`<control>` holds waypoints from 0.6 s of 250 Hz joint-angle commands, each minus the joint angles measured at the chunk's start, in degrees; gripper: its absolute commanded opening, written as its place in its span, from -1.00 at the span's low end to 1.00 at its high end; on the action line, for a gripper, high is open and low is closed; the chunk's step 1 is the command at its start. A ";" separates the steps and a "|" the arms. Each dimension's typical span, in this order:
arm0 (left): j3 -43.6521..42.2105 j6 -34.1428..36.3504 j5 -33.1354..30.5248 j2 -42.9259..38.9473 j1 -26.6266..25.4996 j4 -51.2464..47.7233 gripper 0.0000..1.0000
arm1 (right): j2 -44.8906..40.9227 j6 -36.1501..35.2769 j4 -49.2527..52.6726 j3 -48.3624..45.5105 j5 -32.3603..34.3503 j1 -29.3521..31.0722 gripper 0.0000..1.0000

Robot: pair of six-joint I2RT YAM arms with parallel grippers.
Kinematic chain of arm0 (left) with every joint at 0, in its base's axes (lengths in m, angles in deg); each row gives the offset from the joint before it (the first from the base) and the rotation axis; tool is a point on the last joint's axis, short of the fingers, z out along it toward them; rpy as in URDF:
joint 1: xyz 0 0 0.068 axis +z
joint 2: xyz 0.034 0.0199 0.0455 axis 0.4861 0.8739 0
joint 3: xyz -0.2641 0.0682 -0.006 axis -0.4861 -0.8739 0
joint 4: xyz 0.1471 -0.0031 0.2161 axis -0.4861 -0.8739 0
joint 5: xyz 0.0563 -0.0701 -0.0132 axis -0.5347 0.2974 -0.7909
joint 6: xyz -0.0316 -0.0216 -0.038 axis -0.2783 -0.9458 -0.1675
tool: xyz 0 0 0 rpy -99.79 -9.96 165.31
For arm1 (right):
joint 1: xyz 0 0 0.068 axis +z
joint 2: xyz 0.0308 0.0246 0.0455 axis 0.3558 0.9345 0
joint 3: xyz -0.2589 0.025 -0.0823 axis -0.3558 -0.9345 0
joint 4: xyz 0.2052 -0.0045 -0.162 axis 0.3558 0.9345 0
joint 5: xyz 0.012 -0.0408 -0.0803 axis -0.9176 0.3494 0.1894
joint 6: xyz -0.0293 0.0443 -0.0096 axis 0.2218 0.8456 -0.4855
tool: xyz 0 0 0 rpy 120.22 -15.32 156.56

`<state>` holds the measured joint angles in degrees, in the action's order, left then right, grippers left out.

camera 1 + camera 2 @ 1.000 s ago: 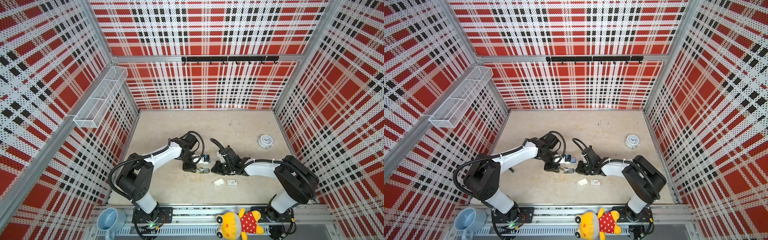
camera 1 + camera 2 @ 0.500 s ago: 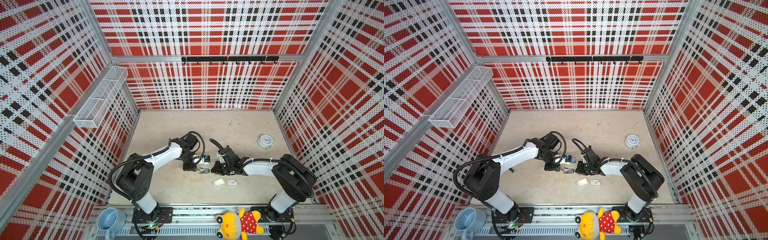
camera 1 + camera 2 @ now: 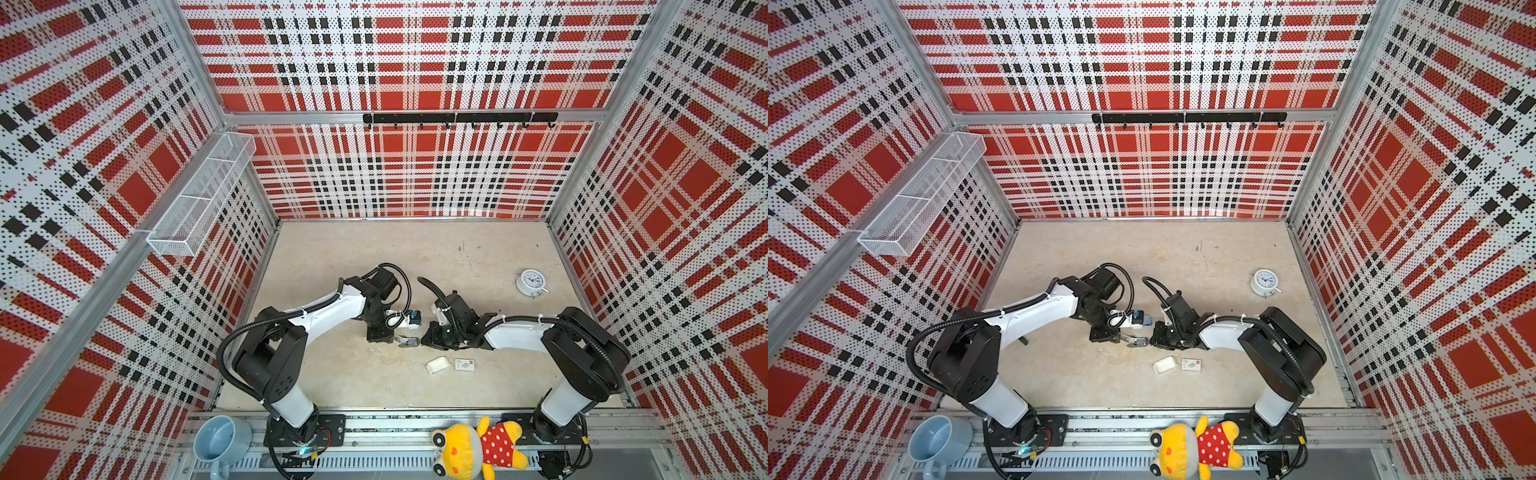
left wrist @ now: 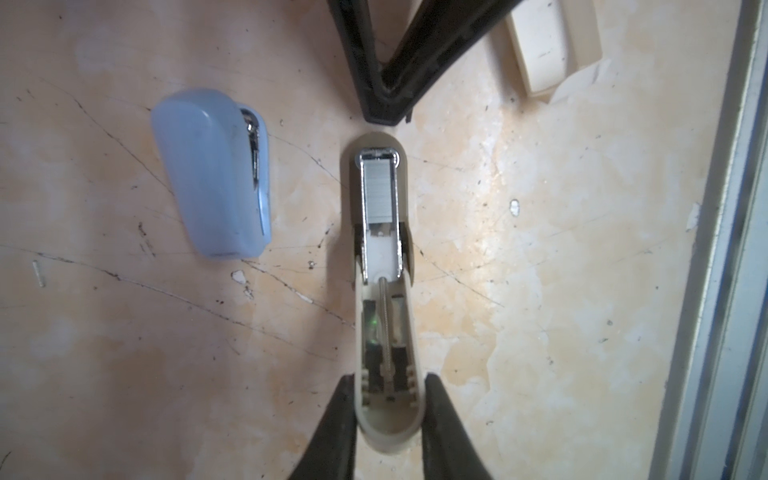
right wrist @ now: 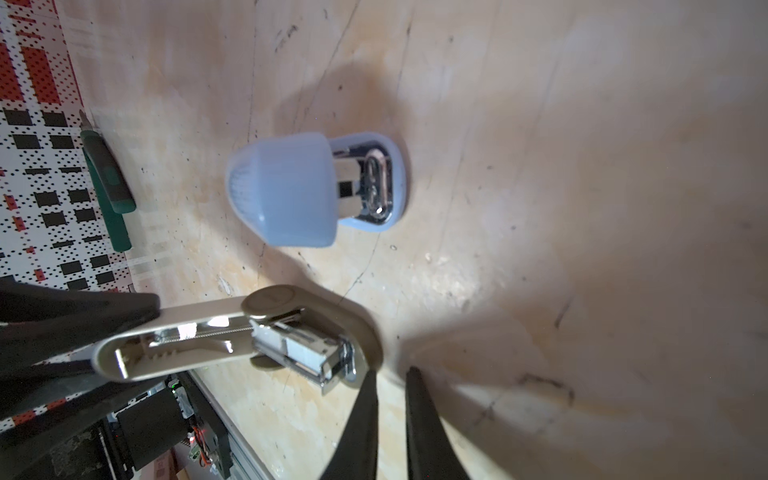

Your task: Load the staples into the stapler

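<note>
The light-blue stapler (image 4: pixel 212 174) (image 5: pixel 286 191) lies closed on the floor, also seen in the top right view. Beside it a grey-beige stapler (image 4: pixel 384 266) (image 3: pixel 409 341) stands flipped open. The staples (image 4: pixel 378 191) (image 5: pixel 299 347) sit in its silver channel, at the front end. My left gripper (image 4: pixel 390 411) (image 3: pixel 395 337) is shut on the rounded end of the beige lid. My right gripper (image 5: pixel 392 399) (image 3: pixel 424 338) hovers just off the beige stapler's nose. Its fingers are almost together with nothing between them.
A small white card tray (image 3: pixel 437 365) (image 4: pixel 540 41) and a white printed sleeve (image 3: pixel 464 365) lie on the floor nearer the front rail. A white clock (image 3: pixel 531 281) sits at the right. A green pen (image 5: pixel 108 187) lies by the left wall.
My left jaws have closed onto the end of the beige lid. Both arms have hardly moved.
</note>
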<state>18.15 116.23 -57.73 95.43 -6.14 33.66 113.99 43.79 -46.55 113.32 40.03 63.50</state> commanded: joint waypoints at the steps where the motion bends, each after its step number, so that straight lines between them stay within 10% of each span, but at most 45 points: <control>1: 0.78 -1.02 1.37 0.01 -1.58 0.95 -0.52 | 1.20 -0.50 -2.01 0.98 -0.62 -0.16 -0.69; 150: 4.29 -4.52 1.35 1.66 -3.50 1.11 -0.56 | 2.65 -0.90 -2.31 1.37 -1.28 -0.19 -0.72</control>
<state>19.90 112.66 -58.61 95.86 -8.61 33.51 115.34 43.57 -47.47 114.20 38.45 63.19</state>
